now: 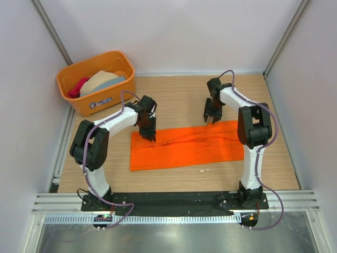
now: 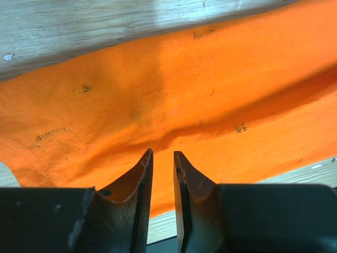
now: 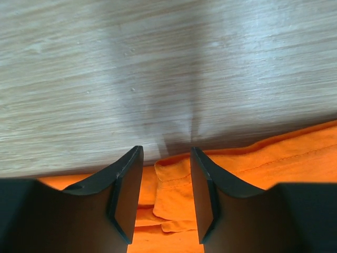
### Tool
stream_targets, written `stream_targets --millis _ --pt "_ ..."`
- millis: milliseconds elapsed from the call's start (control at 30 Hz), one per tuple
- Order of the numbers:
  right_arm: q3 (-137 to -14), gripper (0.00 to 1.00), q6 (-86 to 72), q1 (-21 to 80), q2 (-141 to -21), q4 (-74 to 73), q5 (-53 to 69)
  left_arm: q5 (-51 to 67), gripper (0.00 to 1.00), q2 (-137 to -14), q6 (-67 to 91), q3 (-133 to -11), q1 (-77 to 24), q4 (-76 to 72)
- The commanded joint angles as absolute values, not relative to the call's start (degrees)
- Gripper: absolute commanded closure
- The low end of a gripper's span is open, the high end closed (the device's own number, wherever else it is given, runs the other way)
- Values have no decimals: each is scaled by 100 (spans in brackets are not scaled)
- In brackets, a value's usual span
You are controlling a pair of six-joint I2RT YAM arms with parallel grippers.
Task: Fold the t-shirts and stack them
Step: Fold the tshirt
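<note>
1. The left gripper (image 2: pixel 162 154) has its two dark fingers drawn close, with only a narrow slit between them. Nothing is caught in the slit.
2. It hangs just above the bright orange cloth t-shirt (image 2: pixel 210 79), over the shirt's far left corner. In the left wrist view, a soft ridge of cloth runs across just beyond the fingertips.
3. The right gripper (image 3: pixel 166 150) stands moderately open and holds nothing.
4. In the right wrist view, a small folded hem at the orange shirt's far edge shows in the gap between its fingers. Whether the fingertips touch the cloth cannot be told.
5. The orange shirt lies flat on the pale wood-grain counter (image 3: pixel 158 63) as a long band running left to right. It sits in the middle of the counter, between the two arms, with a lengthwise crease along it.
6. A rigid orange plastic tub (image 1: pixel 79 105) with a label on its near wall stands in the far left corner of the counter, well apart from the orange shirt.
7. Bunched inside the tub are a beige cloth shirt (image 1: pixel 99 79) in the middle, a grey-blue cloth shirt (image 1: pixel 117 81) on its right, and a crimson-pink cloth shirt (image 1: pixel 78 87) on its left.
</note>
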State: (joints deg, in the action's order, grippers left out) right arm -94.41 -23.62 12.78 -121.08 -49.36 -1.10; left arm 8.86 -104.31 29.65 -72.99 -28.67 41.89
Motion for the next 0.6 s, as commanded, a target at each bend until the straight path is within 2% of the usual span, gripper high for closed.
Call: stream_targets --millis 0,100,233,300,400,567 --pt "-9721 55 -2215 1310 -12076 -5071 -316 967 77 -10151 3006 -7365 -2892 4219" --pt "-9721 66 -2223 1310 -12120 -5045 -308 984 77 -10178 2997 -7374 -2892 4210" --pt "-9747 92 -2224 1310 -12024 -5124 -457 1011 77 -10204 2979 -7418 -2892 4219" --pt "-9747 98 -2241 1309 -11840 -5194 -640 1019 77 -10222 2962 -7427 -2892 4210" --pt "-9633 99 -2407 1301 -11515 -5413 -738 1028 77 -10248 2944 -7409 -2900 4210" --pt "-8133 99 -3224 1318 -9891 -5248 -686 1072 77 -10230 2927 -7225 -2900 4105"
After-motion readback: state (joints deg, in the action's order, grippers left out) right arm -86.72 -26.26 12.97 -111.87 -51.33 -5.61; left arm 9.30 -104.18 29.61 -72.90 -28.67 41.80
